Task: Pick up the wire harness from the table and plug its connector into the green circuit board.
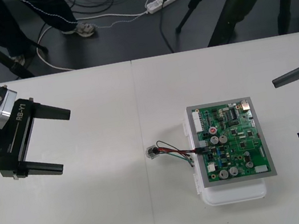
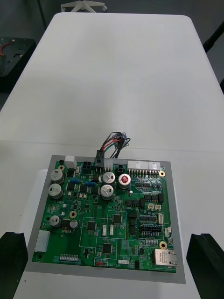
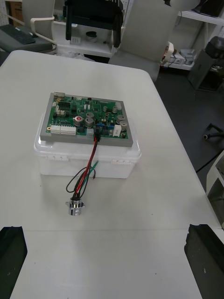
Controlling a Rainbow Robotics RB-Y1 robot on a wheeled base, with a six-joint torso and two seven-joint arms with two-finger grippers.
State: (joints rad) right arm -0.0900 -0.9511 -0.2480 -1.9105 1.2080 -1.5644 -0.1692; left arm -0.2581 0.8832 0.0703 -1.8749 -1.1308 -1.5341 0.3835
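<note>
Left gripper (image 1: 65,139) waits at its own side of the table (image 1: 98,214), well apart from the work, with its two black fingers wide apart and nothing between them. The right gripper (image 1: 287,109) stands at the opposite side, near the green circuit board (image 1: 233,141), and its fingers are also spread and hold nothing. The board lies flat on its white base (image 1: 233,193), which lifts it above the table. The wire harness (image 1: 173,149) runs from the board's edge that faces the left gripper down to the table. Its small black plug (image 3: 97,138) sits in a connector at that edge, and in both wrist views it looks seated, upright among the other parts. The thin red, black and green wires hang over the side of the base in a loose bend, because the board is higher than the table. The round metal socket (image 3: 74,207) rests on the table just beside the base, on its barrel end. As I judge, the plugging is done and both arms are drawn back so that nothing pulls on the wires.
</note>
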